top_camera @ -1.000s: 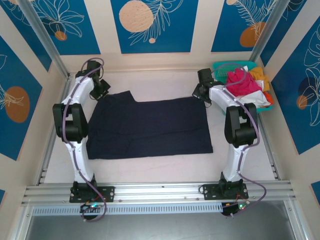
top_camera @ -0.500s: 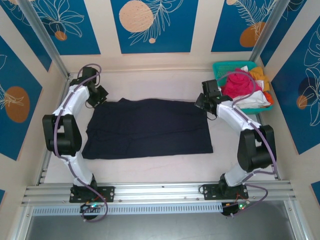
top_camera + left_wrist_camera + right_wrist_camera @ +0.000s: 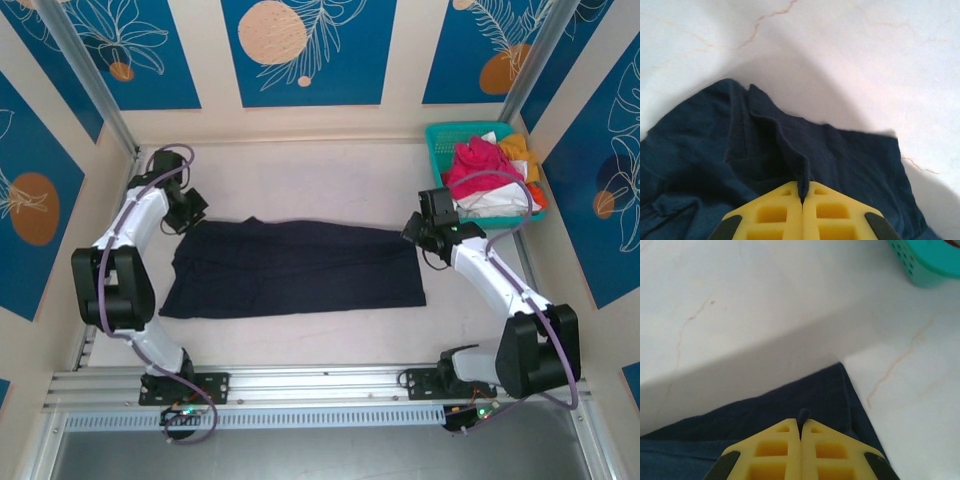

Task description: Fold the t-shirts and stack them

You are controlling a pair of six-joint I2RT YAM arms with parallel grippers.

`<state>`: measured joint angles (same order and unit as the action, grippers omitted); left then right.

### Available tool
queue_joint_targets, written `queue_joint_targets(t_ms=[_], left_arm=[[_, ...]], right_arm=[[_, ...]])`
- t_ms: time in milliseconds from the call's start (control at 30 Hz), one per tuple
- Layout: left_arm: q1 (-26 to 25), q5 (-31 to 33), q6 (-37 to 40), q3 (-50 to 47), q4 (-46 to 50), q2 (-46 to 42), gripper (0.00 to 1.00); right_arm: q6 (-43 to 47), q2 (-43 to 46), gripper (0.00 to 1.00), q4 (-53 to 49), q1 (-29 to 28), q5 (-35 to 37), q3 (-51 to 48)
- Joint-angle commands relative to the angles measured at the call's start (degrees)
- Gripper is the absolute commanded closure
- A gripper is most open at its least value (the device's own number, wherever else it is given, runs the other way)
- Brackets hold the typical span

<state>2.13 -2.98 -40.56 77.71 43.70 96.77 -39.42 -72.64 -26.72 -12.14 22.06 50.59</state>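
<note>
We look down on a pale, marble-veined tabletop [image 3: 300, 165] walled by blue and cream panels. A large plain dark navy cloth t-shirt [image 3: 295, 268] lies across the middle of it as a wide band running left to right.

The left gripper [image 3: 190, 212] sits at the shirt's far left corner. The right gripper [image 3: 420, 232] sits at its far right corner.

From the left wrist we see that arm's yellow fingers [image 3: 772, 215] pressed together. A ridge of navy fabric is pinched in the seam between them, and the cloth rises in a fold towards the tips.

From the right wrist, the other pair of fingers [image 3: 772, 460] is likewise clenched on a small nub of the shirt's edge. The corner of the cloth spreads out on the table just beyond.

A teal plastic mesh basket [image 3: 440, 135] stands at the far right corner of the table, just beyond the navy shirt's far right corner. Heaped inside it are a magenta-pink t-shirt [image 3: 475, 165], a white t-shirt [image 3: 497, 197] on its near side, and an orange-yellow t-shirt [image 3: 518, 148] towards the far right.
</note>
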Motion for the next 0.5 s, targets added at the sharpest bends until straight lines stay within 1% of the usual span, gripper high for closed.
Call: queue_joint_targets(t_ms=[0, 300, 467], left_arm=[[1.68, -1.55, 1.66, -2.3, 0.75, -3.29, 1.0], [2.61, -1.79, 2.25, -6.75, 2.33, -9.48, 1.0], [3.44, -1.54, 1.88, -6.78, 4.36, -12.48, 1.0]], right_arm=[[-1.67, 3.01, 1.0, -2.71, 1.24, 0.59, -2.51], [-3.01, 6.16, 1.0, -5.24, 1.77, -0.86, -4.92], [-3.56, 8.44, 1.0, -6.64, 2.0, -0.93, -6.34]])
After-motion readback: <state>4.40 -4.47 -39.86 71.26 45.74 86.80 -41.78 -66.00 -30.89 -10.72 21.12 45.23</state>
